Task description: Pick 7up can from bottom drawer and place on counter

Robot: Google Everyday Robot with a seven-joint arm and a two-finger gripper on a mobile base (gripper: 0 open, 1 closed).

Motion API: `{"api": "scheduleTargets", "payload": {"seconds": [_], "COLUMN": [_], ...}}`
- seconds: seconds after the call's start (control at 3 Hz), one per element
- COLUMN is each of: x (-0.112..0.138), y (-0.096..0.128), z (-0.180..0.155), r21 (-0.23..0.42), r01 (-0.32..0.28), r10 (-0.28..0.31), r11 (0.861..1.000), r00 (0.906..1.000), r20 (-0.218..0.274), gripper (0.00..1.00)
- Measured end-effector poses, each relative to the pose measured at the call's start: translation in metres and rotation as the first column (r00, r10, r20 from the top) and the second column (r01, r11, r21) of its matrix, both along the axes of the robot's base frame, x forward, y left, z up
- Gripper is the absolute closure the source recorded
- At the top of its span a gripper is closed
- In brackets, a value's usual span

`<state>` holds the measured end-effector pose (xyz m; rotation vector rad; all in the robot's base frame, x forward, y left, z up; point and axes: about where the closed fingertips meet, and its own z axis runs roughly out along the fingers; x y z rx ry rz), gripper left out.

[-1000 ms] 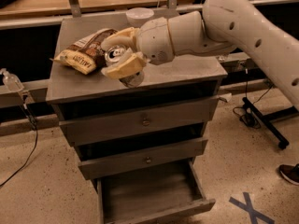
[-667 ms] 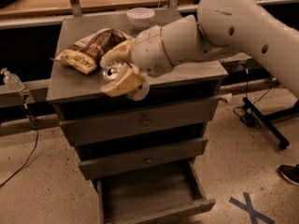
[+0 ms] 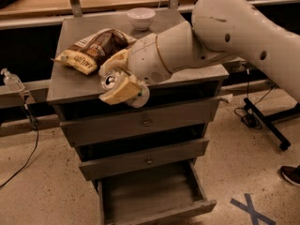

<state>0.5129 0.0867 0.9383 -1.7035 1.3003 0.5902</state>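
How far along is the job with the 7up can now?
Done: the 7up can is out of the open bottom drawer. In hand: the pincer grips it, tilted, at the front edge of the counter. Left: set it down and let go.

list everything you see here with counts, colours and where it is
7up can: 1, silvery, in the end effector at the counter's front edge
counter: 1, grey, cabinet top
snack bag: 1, brown and yellow, counter left
bowl: 1, white, counter back
bottom drawer: 1, grey, pulled open
knobbed drawer fronts: 2, grey, above it
pump bottle: 1, clear, left of cabinet
tape cross: 1, blue, floor right
arm: 1, white, from the right
end effector: 1, cream, shut on the can
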Motion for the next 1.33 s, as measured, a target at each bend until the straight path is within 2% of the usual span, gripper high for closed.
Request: {"api": "scheduleTargets", "payload": {"seconds": [0.33, 0.67, 1.0, 1.33], "x": [-0.007, -0.019, -0.048, -0.060], "y": [0.002, 0.001, 0.000, -0.006], "z": [-0.025, -0.086, -0.176, -0.250], "r21": [0.081, 0.261, 0.411, 0.425], "r01": [0.014, 0.082, 0.191, 0.281], "r10": [-0.012, -0.056, -0.116, -0.156], "r11": [0.997, 0.962, 0.891, 0.860], "r00": [0.9998, 0.9927, 0.9728, 0.9390], "r20": [-0.018, -0.107, -0.201, -0.307], "gripper": [1.00, 1.00, 1.00, 1.00]}}
